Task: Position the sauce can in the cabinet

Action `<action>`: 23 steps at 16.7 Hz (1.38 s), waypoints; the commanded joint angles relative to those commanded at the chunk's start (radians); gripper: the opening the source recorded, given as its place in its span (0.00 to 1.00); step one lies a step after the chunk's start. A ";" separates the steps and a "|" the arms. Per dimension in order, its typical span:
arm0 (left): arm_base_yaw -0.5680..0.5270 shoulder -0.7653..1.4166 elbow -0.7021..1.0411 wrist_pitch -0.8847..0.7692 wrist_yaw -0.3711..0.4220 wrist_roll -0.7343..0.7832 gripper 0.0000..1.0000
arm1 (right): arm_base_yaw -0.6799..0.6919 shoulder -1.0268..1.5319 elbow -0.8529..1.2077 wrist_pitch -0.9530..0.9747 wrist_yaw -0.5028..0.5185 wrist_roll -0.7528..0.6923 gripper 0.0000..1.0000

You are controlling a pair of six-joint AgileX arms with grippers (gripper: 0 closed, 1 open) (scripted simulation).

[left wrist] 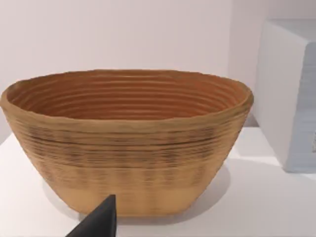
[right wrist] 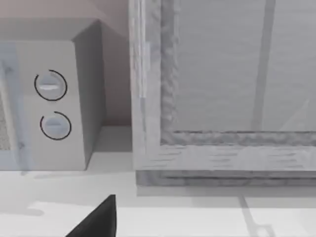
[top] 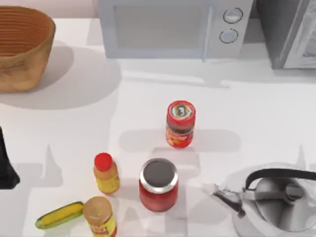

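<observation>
Two risks stand out: the sauce can (top: 180,124) may topple, and the cabinet (top: 289,32) door looks closed; neither gripper's finger state is discernible.

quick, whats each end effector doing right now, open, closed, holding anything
Left end effector: cannot be told; a dark tip points at the wicker basket, holding nothing visible.
Right end effector: cannot be told; a dark tip faces the cabinet.

Left arm (top: 6,163) at the table's left edge
</observation>
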 joint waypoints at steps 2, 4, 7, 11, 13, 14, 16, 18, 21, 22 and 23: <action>0.000 0.000 0.000 0.000 0.000 0.000 1.00 | 0.000 0.000 0.000 0.000 0.000 0.000 1.00; 0.000 0.000 0.000 0.000 0.000 0.000 1.00 | 0.003 0.030 0.015 0.023 -0.019 0.008 1.00; 0.000 0.000 0.000 0.000 0.000 0.000 1.00 | 0.017 0.152 0.073 0.115 -0.098 0.032 1.00; 0.000 0.000 0.000 0.000 0.000 0.000 1.00 | 0.053 0.461 0.209 0.323 -0.279 0.065 1.00; 0.000 0.000 0.000 0.000 0.000 0.000 1.00 | 0.074 0.665 0.293 0.452 -0.392 0.075 1.00; 0.000 0.000 0.000 0.000 0.000 0.000 1.00 | 0.085 0.776 0.336 0.520 -0.452 0.079 1.00; 0.000 0.000 0.000 0.000 0.000 0.000 1.00 | 0.107 1.011 0.426 0.660 -0.574 0.083 1.00; 0.000 0.000 0.000 0.000 0.000 0.000 1.00 | 0.127 1.255 0.515 0.801 -0.697 0.084 1.00; 0.000 0.000 0.000 0.000 0.000 0.000 1.00 | 0.149 1.620 0.645 1.006 -0.873 0.083 1.00; 0.000 0.000 0.000 0.000 0.000 0.000 1.00 | 0.154 1.737 0.687 1.071 -0.928 0.083 1.00; 0.000 0.000 0.000 0.000 0.000 0.000 1.00 | 0.157 1.849 0.729 1.134 -0.980 0.082 1.00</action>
